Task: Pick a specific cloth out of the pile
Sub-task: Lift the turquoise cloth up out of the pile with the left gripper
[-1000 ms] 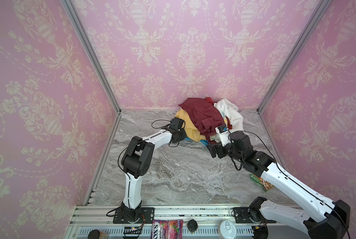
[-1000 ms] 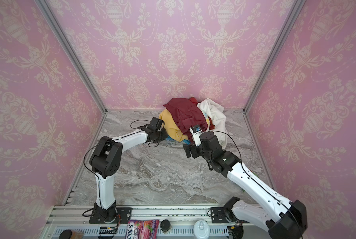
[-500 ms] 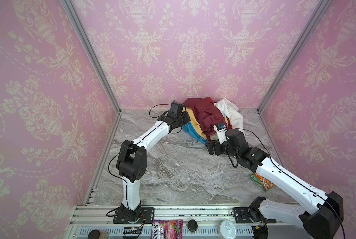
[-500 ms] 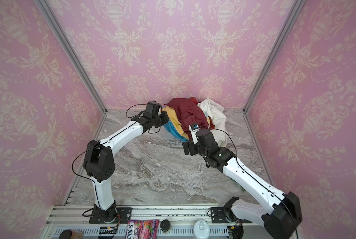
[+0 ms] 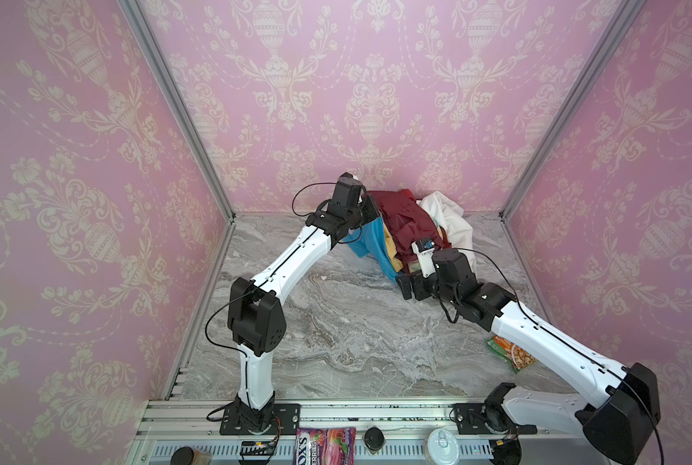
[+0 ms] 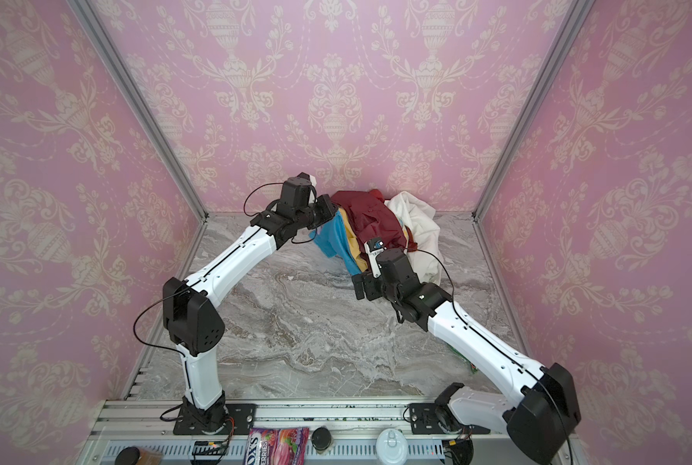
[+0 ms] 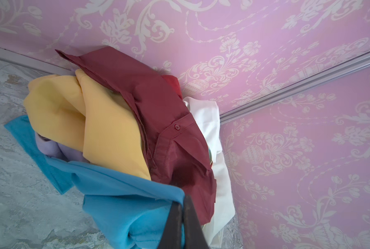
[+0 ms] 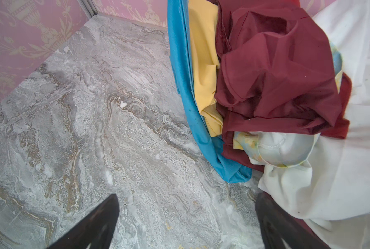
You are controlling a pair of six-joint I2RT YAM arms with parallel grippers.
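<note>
Robot test cell, lab type. Pink damask-papered panel walls [image 5: 356,100] in aluminium framing [image 5: 177,108]; marble-patterned bench [image 5: 336,322]; white left arm [image 5: 292,261] and right arm [image 5: 545,346] bolted to slotted front rail [image 5: 376,412].

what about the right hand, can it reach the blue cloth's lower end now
Probably yes: the right hand is open, and the lower end of the blue cloth lies just ahead on the table, nothing between.

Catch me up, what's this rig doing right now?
The left end effector is shut on the turquoise cloth, holding it raised beside the pile. The cloth's far end hangs down to the table, against the yellow cloth, not yet clear. The right end effector is open, well above the table by the pile's near edge, holding nothing.
</note>
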